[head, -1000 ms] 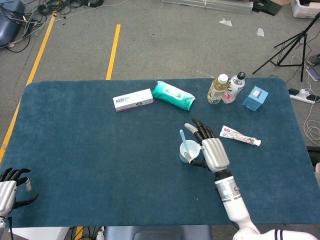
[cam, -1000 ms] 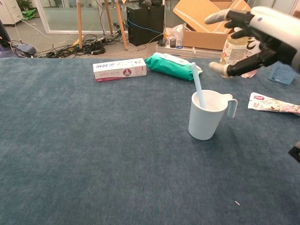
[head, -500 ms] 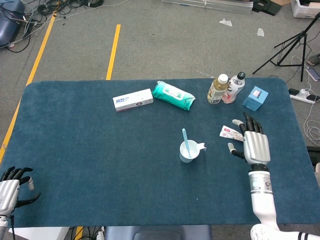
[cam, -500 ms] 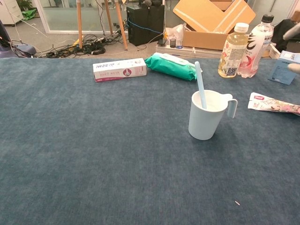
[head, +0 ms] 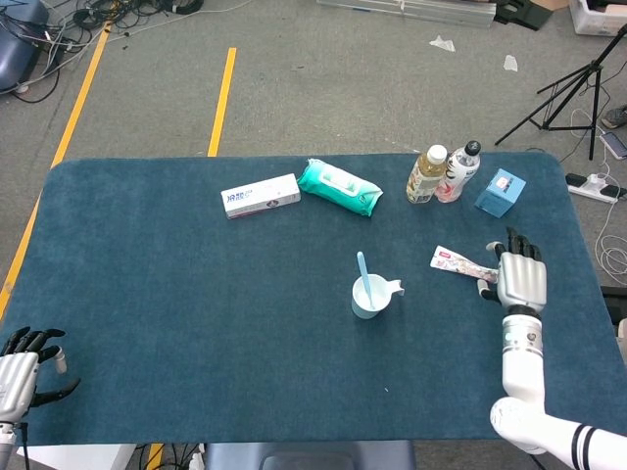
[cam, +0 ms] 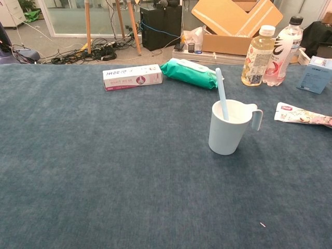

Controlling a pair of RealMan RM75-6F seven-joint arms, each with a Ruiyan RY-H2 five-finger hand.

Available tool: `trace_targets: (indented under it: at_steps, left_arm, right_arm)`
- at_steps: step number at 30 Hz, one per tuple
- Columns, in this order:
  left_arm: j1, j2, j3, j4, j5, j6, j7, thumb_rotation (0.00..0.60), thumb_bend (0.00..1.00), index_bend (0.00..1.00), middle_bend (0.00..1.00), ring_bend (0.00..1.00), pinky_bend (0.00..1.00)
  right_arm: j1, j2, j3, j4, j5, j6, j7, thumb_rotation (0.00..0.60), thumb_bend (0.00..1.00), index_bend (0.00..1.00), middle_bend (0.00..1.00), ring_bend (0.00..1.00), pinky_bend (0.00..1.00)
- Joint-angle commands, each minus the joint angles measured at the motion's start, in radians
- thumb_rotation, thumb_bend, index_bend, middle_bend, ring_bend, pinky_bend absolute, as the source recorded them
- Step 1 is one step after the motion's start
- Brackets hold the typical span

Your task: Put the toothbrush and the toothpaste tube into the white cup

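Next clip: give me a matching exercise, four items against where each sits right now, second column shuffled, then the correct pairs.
Items:
1. toothbrush
2. toothpaste tube
3. green wipes pack
4. left hand

Places:
A. near the table's front left corner, holding nothing
B. lying flat on the cloth, to the right of the white cup
C. standing in the white cup
D. between the white carton and the bottles

Pairs: 1-C, 2-B, 3-D, 4-A
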Motion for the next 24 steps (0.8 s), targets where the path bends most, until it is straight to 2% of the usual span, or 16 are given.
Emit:
trace_targets:
  at_steps: [1,13,24]
  left_arm:
    - [0.001,0.0,0.001,0.002,0.0,0.0,-0.004,0.6,0.15,0.63,0.27,0.21,0.11]
    - [0.003,0.003,0.0,0.004,-0.001,0.002,-0.014,0.6,0.15,0.63,0.27,0.21,0.11]
    - [0.009,-0.001,0.002,0.017,-0.004,0.002,-0.032,0.6,0.15,0.64,0.27,0.21,0.11]
  right_arm:
    - [0.042,-0.02,0.019,0.047,0.063,-0.041,-0.036,0.6,0.22,0.3,0.0,0.0,0.11]
    - [0.182,-0.066,0.06,0.21,0.315,-0.195,-0.144,0.6,0.22,0.3,0.0,0.0,0.11]
    - [0.258,-0.116,0.044,0.339,0.45,-0.271,-0.189,0.6,0.22,0.3,0.0,0.0,0.11]
